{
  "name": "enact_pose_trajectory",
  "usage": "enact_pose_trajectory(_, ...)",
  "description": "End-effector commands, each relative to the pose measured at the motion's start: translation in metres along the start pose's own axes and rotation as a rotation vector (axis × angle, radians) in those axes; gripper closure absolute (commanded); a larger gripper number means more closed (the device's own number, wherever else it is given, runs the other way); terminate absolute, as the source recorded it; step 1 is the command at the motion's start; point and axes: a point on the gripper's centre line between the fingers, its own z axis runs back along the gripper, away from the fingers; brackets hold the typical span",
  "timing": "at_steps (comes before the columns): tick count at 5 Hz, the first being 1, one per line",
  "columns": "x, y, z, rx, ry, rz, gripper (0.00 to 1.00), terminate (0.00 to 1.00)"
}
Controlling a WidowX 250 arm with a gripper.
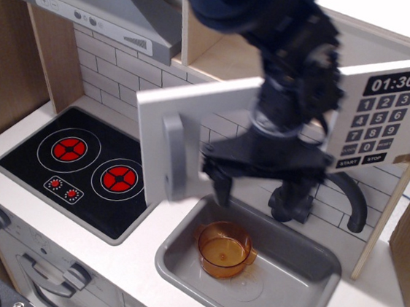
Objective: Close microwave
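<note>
The microwave [382, 117] sits above the sink, with a black keypad showing 01:30 on its right. Its white door [194, 119] stands partly open, swung out toward the left, with the grey bar handle [171, 157] at its free edge. My gripper [259, 194] is blurred by motion and hangs in front of the door's window area, above the sink. Its two dark fingers [221, 188] are spread wide and hold nothing. My arm covers the window and most of the microwave's inside.
A grey sink [303, 270] below holds an orange cup [224, 249]. A dark faucet [351, 198] stands at the back right. The black stove top [86, 163] is at the left, and the grey range hood [111, 1] is above it.
</note>
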Motion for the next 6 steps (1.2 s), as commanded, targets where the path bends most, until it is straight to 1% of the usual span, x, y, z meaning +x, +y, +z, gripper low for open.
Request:
enact_pose_trajectory(1,0.069,0.009,0.014,-0.102,-0.153,-0.133,0.0,0.0)
enact_pose_trajectory(2,0.096,0.007,0.011,-0.142,-0.196,-0.181,0.0,0.0)
enact_pose_trajectory(3,0.115,0.004,0.009,-0.161,-0.217,-0.139,0.0,0.0)
enact_pose_trajectory(4,0.121,0.001,0.01,-0.178,-0.246,-0.151,0.0,0.0)
enact_pose_trajectory(6,0.137,-0.002,0.007,-0.186,-0.288,-0.145,0.0,0.0)
